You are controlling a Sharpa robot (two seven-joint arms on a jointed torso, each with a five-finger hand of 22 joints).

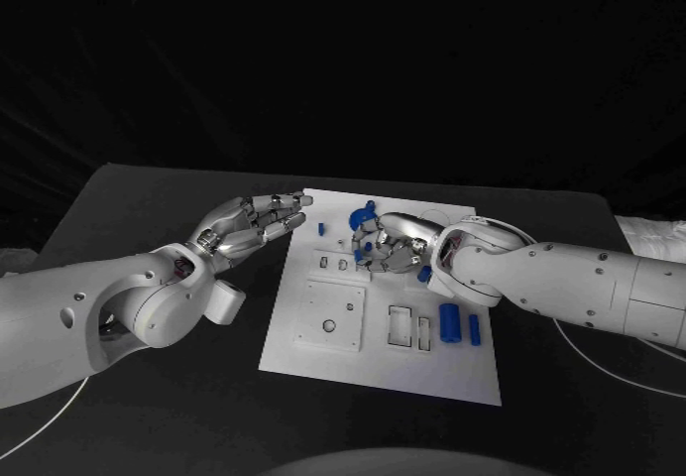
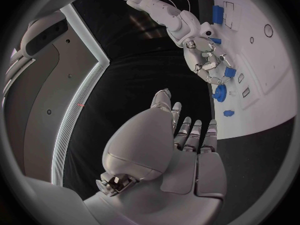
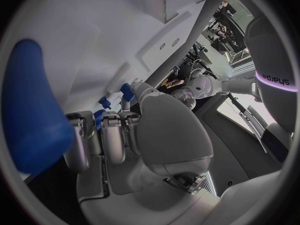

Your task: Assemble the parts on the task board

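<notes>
The white task board [image 1: 375, 362] lies in the middle of the black table. My right hand [image 1: 389, 243] is low over the board's far part with its fingers curled in, and it pinches a small blue part [image 2: 229, 72] at its fingertips. A blue gear-like part [image 1: 362, 214] stands just beyond that hand, and a small blue peg [image 1: 322, 229] is to its left. Another blue part [image 1: 424, 273] lies by the right wrist and looms large in the right wrist view [image 3: 31, 115]. My left hand [image 1: 258, 226] hovers at the board's far left edge, flat and holding nothing [image 2: 187, 135].
Two blue cylinders [image 1: 450, 323] [image 1: 475, 329] lie side by side on the board's right part. Rectangular slots [image 1: 399, 325] and a raised square plate with a round hole [image 1: 330, 317] take up the board's near half. Bare black table surrounds the board.
</notes>
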